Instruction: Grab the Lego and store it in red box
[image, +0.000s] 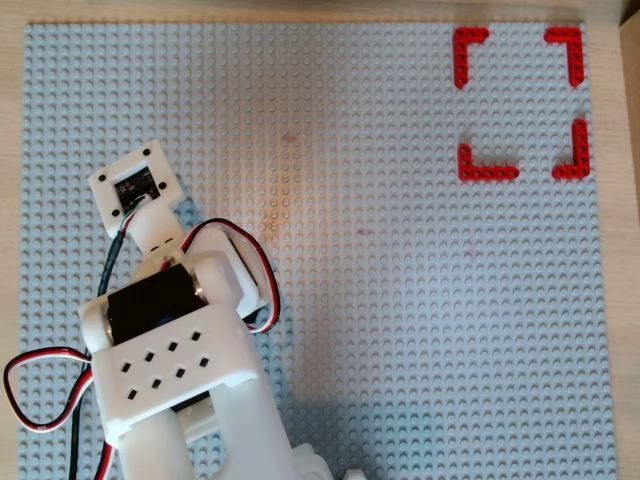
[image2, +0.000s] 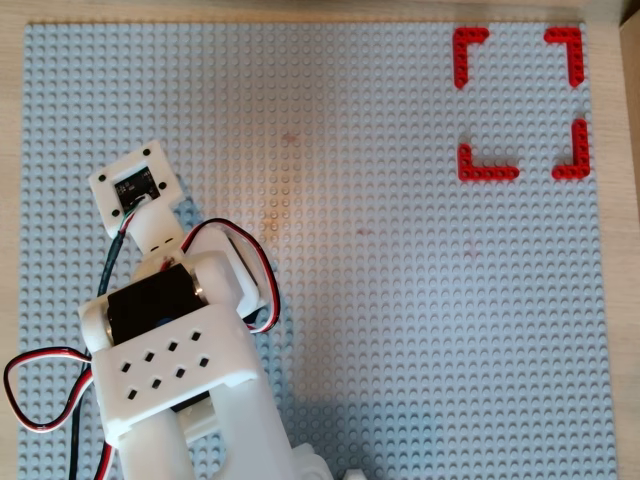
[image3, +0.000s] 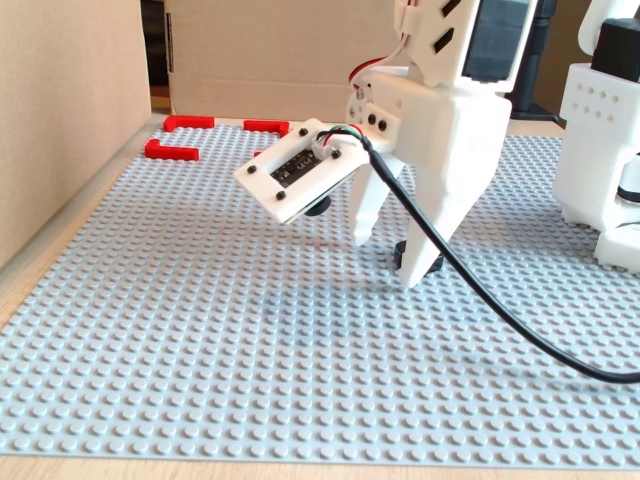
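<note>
The Lego (image3: 432, 264) is a small black piece on the grey baseplate (image3: 250, 350); in the fixed view it is mostly hidden behind the wide finger. My gripper (image3: 388, 262) is lowered to the plate with its jaws apart, and the Lego sits at the wide finger's tip. In both overhead views the arm (image: 165, 340) (image2: 165, 340) covers the fingers and the Lego. The red box (image: 470, 45) (image2: 470, 45) is four red corner brackets at the top right, far from the gripper. In the fixed view the red box (image3: 170, 150) lies at the far left.
The wrist camera board (image: 133, 187) sticks out ahead of the gripper. A black cable (image3: 520, 340) trails over the plate. A cardboard wall (image3: 60, 120) borders the plate on the left in the fixed view. The arm base (image3: 610, 150) stands at the right.
</note>
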